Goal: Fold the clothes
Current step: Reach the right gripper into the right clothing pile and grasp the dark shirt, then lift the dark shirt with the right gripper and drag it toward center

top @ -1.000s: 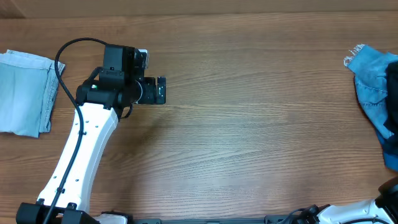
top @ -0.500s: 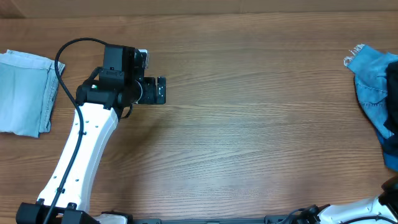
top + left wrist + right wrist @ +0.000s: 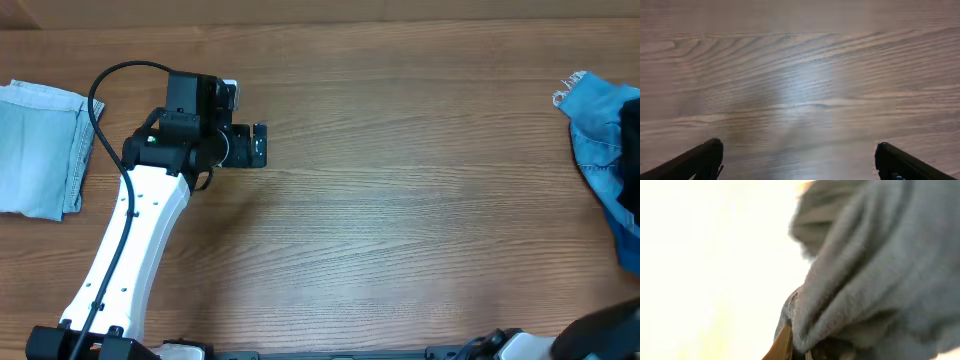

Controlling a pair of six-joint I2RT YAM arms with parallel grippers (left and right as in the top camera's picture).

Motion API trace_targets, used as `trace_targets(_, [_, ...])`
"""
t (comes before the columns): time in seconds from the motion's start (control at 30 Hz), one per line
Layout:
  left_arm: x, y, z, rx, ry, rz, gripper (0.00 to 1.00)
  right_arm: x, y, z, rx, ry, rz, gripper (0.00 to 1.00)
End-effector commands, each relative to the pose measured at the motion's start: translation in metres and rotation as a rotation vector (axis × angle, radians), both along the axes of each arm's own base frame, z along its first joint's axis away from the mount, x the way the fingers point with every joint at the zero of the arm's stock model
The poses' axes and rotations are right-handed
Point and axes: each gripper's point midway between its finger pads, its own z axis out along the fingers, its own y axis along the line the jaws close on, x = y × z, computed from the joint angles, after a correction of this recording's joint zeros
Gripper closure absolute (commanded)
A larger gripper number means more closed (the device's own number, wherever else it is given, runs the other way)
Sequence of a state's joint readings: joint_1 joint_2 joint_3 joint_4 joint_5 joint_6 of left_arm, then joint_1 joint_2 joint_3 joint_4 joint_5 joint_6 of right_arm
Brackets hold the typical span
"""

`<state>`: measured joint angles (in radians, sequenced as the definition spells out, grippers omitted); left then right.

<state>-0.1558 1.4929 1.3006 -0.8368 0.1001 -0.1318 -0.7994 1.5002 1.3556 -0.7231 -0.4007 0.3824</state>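
Wood tbl (image 3: 400,200); dk navy garment (image 3: 880,270) bunched

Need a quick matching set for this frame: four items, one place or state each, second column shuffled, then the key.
Items:
1. pale blue cloth
2. blue denim
3. left gripper
4. right gripper

Place or state:
A. shut on the dark garment
B. folded, at the left edge of the table
C. open, over the wood, holding nothing
D. crumpled, at the right edge of the table

Pairs: 1-B, 2-D, 3-C, 4-A
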Motion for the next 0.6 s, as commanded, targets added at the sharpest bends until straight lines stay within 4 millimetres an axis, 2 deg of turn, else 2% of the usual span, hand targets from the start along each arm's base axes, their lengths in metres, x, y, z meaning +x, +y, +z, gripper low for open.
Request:
trace_targets(0.0, [0.001,-0.002,0.004,-0.007,0.004,-0.002,0.00,0.027,0.096,0.111,-0.061,-0.285,0.312,0.96])
trace_targets(0.07, [-0.001,-0.004,0.004,-0.018,0.014,-0.009,0.00,0.029,0.161,0.154,-0.126,-0.407,0.548,0.96])
trace_targets(0.13, [-0.002,-0.004,0.003,-0.020,0.017,-0.011,0.00,0.026,0.218,0.180,-0.190,-0.511,0.770,0.96])
trace_targets(0.2, [-0.003,-0.004,0.003,-0.020,0.019,-0.010,0.00,0.018,0.274,0.193,-0.270,-0.608,1.004,0.96])
trace_targets(0.27, [-0.005,-0.004,0.002,-0.018,0.030,-0.010,0.00,0.015,0.309,0.198,-0.287,-0.665,1.127,0.96])
trace_targets(0.3, [-0.006,-0.004,0.001,-0.017,0.036,-0.010,0.00,0.013,0.320,0.201,-0.289,-0.688,1.159,0.96])
trace_targets(0.37, [-0.010,-0.003,-0.001,-0.014,0.053,-0.010,0.00,0.003,0.347,0.221,-0.308,-0.808,1.273,0.96])
trace_targets(0.4, [-0.011,-0.003,-0.002,-0.013,0.058,-0.010,0.00,0.005,0.348,0.228,-0.311,-0.829,1.255,0.96])
trace_targets(0.47, [-0.012,-0.003,-0.003,-0.012,0.064,-0.010,0.00,0.028,0.325,0.236,-0.292,-0.787,1.053,0.96])
trace_targets(0.57, [-0.012,-0.003,-0.003,-0.012,0.065,-0.010,0.00,0.034,0.317,0.235,-0.318,-0.775,1.010,0.96])
